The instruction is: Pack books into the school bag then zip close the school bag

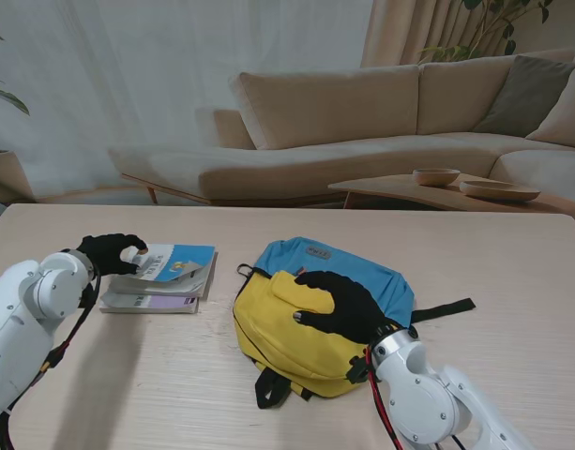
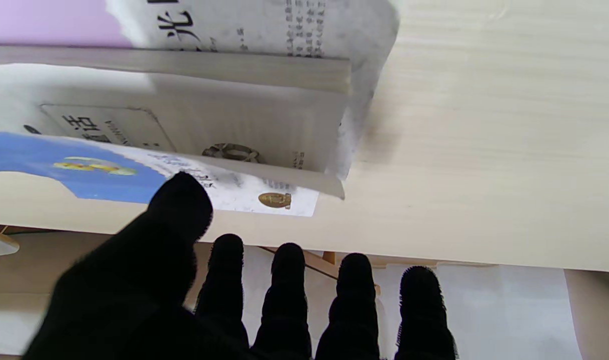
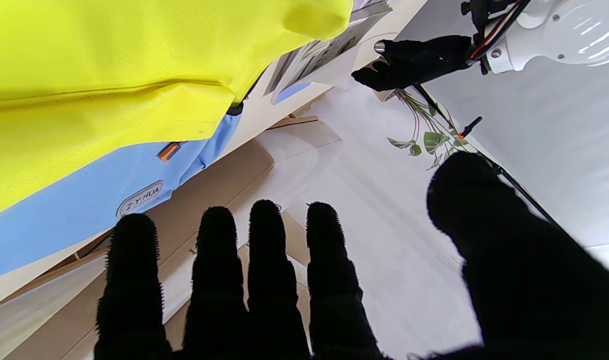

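A small stack of books (image 1: pixel 160 286) lies on the table on my left. Its top book (image 1: pixel 177 260) has a blue and white cover (image 2: pixel 99 175) that curls up off the page beneath. My left hand (image 1: pixel 113 253) sits at the stack's left end, fingers straight and apart, thumb (image 2: pixel 179 210) touching that cover. The school bag (image 1: pixel 278 342), yellow in front and blue (image 1: pixel 362 272) behind, lies flat in the middle. My right hand (image 1: pixel 339 305) hovers part open above its yellow pocket (image 3: pixel 109 60). I can see part of the bag's zip.
A black strap (image 1: pixel 446 307) trails from the bag toward the right, and another loops toward me (image 1: pixel 268 386). The wooden table (image 1: pixel 475 253) stretches around both. Beyond its far edge stand a sofa (image 1: pixel 362 122) and a low table with bowls (image 1: pixel 437 176).
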### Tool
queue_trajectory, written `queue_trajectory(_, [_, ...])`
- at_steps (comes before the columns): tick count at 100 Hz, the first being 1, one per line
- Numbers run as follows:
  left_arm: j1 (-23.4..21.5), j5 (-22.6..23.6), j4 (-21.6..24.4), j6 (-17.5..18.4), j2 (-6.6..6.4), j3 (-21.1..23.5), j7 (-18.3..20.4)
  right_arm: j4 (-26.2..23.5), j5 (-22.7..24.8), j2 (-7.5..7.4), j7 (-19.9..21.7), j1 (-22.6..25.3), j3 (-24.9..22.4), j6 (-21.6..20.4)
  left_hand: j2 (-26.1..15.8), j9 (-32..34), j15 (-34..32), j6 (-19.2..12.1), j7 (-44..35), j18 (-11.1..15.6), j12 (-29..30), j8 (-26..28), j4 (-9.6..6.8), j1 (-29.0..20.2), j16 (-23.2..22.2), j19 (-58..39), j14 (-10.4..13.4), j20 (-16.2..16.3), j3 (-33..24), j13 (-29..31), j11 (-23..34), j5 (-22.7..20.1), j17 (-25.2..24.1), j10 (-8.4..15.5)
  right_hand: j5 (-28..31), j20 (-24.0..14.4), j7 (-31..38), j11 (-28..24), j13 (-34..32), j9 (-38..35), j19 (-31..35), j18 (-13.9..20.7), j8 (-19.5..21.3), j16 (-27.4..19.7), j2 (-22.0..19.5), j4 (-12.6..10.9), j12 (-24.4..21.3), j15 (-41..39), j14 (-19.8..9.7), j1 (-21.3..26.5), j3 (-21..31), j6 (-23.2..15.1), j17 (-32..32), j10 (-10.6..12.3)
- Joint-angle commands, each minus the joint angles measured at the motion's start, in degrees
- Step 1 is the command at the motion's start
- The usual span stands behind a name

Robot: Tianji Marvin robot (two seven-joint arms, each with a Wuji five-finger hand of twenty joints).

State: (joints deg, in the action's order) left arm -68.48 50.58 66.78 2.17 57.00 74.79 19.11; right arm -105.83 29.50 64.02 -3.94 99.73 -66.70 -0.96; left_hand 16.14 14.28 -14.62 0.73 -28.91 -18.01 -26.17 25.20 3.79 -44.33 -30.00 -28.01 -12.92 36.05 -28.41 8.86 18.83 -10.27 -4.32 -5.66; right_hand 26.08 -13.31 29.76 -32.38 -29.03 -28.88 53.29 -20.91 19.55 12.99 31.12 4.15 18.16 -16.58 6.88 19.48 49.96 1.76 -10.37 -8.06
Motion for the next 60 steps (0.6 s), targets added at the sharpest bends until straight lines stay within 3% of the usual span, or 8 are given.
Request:
queue_trajectory(1, [0.45,-0.60,-1.08,-0.11,0.46,-0.51,0.63,-0.34,-0.16,0.22,0.69,0.64,-0.04,-0.40,1.12,-2.93,1.57,-2.39,4.23,1.71,0.04,-3.09,-0.88,0.41,1.37,0.91,1.54,-0.83,-3.15,-2.24,-0.32,1.91,-0.91,2.01,-1.04,0.96,0.09,-0.13,2.37,1.10,-0.82,1.41,-1.01,-0.50,0.81,-0.37,-0.38,0.93,-1.69,-1.15,1.81,-0.70,0.68,1.93])
queue_trajectory(6, [1.19,-0.50,-2.35,0.11,0.42,-1.42,0.21,-0.32,-0.27,0.22,0.74,0.67,-0.18,-0.51,1.89,-3.40,2.34,-3.06,8.29,2.42,1.53,-5.01,-0.69,1.09,1.72,1.92,2.20,-1.09,-4.12,-3.22,-2.66,2.02,-0.95,2.82,-1.01,0.96,0.12,-0.13,2.39,1.12,-0.77,1.42,-1.02,-0.50,0.86,-0.37,-0.38,0.93,-1.66,-1.15,1.96,-0.64,0.59,1.80])
queue_trajectory(13, [2.23,-0.33,-4.07,0.32,0.39,-2.67,-0.54,-0.29,-0.39,0.24,0.73,0.69,-0.34,-0.55,3.18,-3.93,3.41,-4.43,14.87,3.41,2.50,-6.65,-0.38,1.75,2.26,3.98,3.17,-1.15,-5.39,-4.62,-6.21,2.13,-0.99,5.92,-1.03,0.99,0.13,-0.15,2.39,1.15,-0.78,1.45,-1.05,-0.49,0.91,-0.38,-0.37,0.91,-1.69,-1.09,2.16,-0.63,0.62,1.86])
queue_trajectory(33, [5.75,0.18,-9.10,3.36,0.07,-6.48,-2.19,-0.29,-0.80,0.30,0.66,0.70,-0.69,-0.58,6.15,-6.46,7.88,-7.75,24.49,5.86,2.24,-3.71,0.44,3.86,3.98,8.78,6.49,-0.24,-8.67,-6.42,-13.48,3.48,-1.26,10.53,-0.97,1.05,0.23,-0.24,2.31,1.11,-0.77,1.63,-1.07,-0.46,1.08,-0.44,-0.33,0.85,-1.69,-0.92,2.85,-0.62,0.63,1.85])
queue_trajectory(34, [5.94,0.18,-9.37,3.60,0.05,-6.67,-2.24,-0.30,-0.82,0.30,0.66,0.70,-0.70,-0.56,6.21,-6.46,8.13,-7.80,25.89,5.93,1.64,-1.65,0.59,4.11,3.68,9.55,6.55,0.32,-9.00,-6.41,-13.95,3.21,-1.11,10.73,-0.96,1.04,0.23,-0.23,2.30,1.15,-0.74,1.65,-1.07,-0.46,1.11,-0.44,-0.33,0.85,-1.64,-0.88,2.90,-0.59,0.57,1.84])
queue_trajectory(60, [10.17,-4.57,-15.26,4.42,0.79,-10.44,-4.74,-0.40,-1.12,0.42,0.38,0.62,-0.83,-0.16,0.92,-6.04,8.75,-7.27,25.48,6.42,0.76,3.40,0.56,3.17,3.20,12.35,6.56,1.62,-3.69,-6.51,-13.48,2.67,-1.32,9.72,-0.78,1.06,0.37,-0.36,2.22,1.07,-0.66,1.77,-1.08,-0.43,1.16,-0.50,-0.28,0.79,-1.69,-0.89,3.70,-0.51,0.56,1.85])
